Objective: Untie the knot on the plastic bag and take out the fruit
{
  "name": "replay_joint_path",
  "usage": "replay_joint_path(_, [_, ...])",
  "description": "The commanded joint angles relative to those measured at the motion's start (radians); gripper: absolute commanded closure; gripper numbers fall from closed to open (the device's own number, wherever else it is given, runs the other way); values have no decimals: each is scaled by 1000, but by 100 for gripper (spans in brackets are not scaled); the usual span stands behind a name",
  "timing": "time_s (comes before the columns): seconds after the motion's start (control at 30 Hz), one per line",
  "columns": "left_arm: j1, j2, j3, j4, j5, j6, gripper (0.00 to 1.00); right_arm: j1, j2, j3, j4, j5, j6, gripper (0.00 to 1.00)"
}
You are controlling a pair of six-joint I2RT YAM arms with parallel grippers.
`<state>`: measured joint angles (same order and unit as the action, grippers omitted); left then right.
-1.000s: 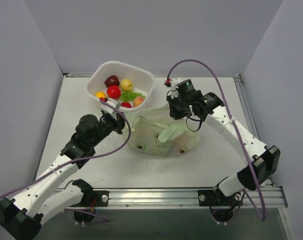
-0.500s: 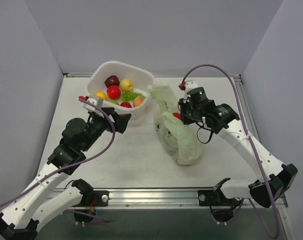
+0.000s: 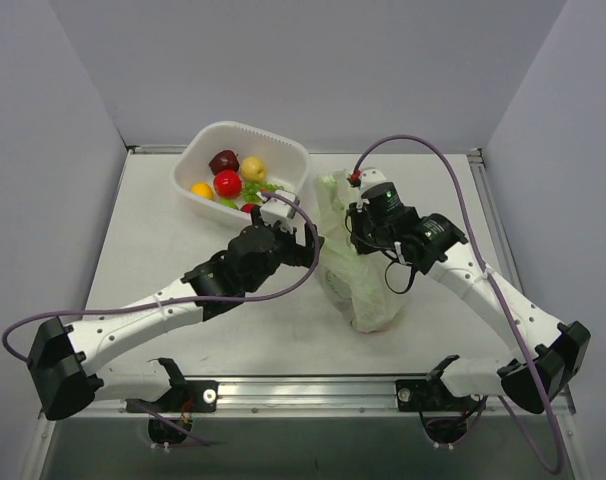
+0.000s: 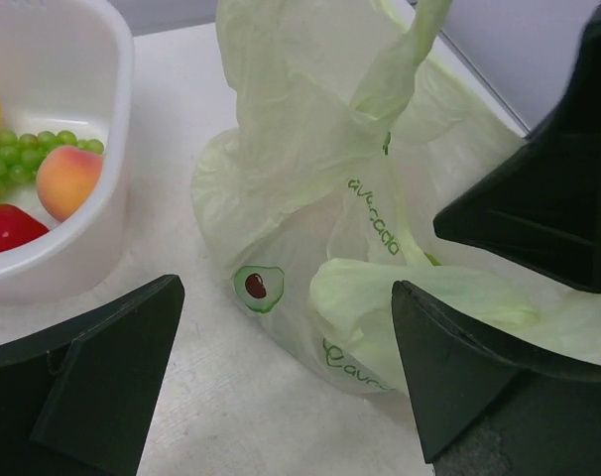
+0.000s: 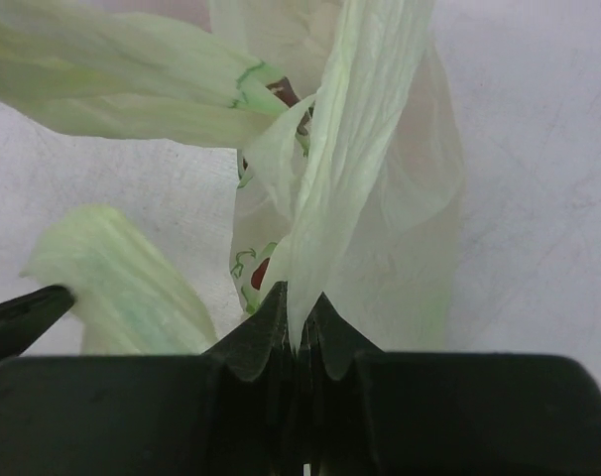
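Note:
The pale green plastic bag [image 3: 361,280] hangs upright over the table, its top pulled up by my right gripper [image 3: 353,230]. In the right wrist view that gripper [image 5: 300,315] is shut on a stretched strip of the plastic bag [image 5: 350,149]. My left gripper [image 3: 311,248] stands open against the bag's left side; its fingers [image 4: 82,387] straddle the upper part of the plastic bag [image 4: 310,198], touching nothing. I cannot make out the knot. Fruit lies in the white basket [image 3: 283,150]: a red apple [image 3: 227,183], a dark round one [image 3: 223,161] and a yellow piece [image 3: 253,168].
The basket [image 4: 102,149] sits just left of the bag, holding green grapes [image 4: 23,149] and a peach [image 4: 67,178]. Grey walls close in the table on three sides, and a metal rail [image 3: 313,385] runs along the near edge.
My left arm has swung from the basket over to the bag, its jaws now wide open. My right gripper still holds the bag upright.

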<state>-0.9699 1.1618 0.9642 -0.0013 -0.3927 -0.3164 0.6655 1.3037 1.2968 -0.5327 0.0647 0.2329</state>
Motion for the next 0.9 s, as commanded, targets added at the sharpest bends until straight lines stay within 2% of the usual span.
replay_joint_path(0.0, [-12, 62, 73, 188, -40, -27, 3, 3, -82, -33, 39, 35, 23, 100])
replay_joint_path(0.13, [-13, 145, 93, 254, -31, -56, 3, -10, -199, -99, 146, -46, 26, 100])
replay_joint_path(0.33, [-15, 156, 71, 333, -5, -90, 2, -21, -265, -108, 204, -100, 10, 100])
replay_joint_path(0.67, [-6, 193, 21, 353, -242, -133, 3, -23, -222, -60, 207, -173, -20, 100])
replay_joint_path(0.87, [34, 251, -13, 351, -268, -173, 3, -23, -227, -77, 208, -167, -30, 100])
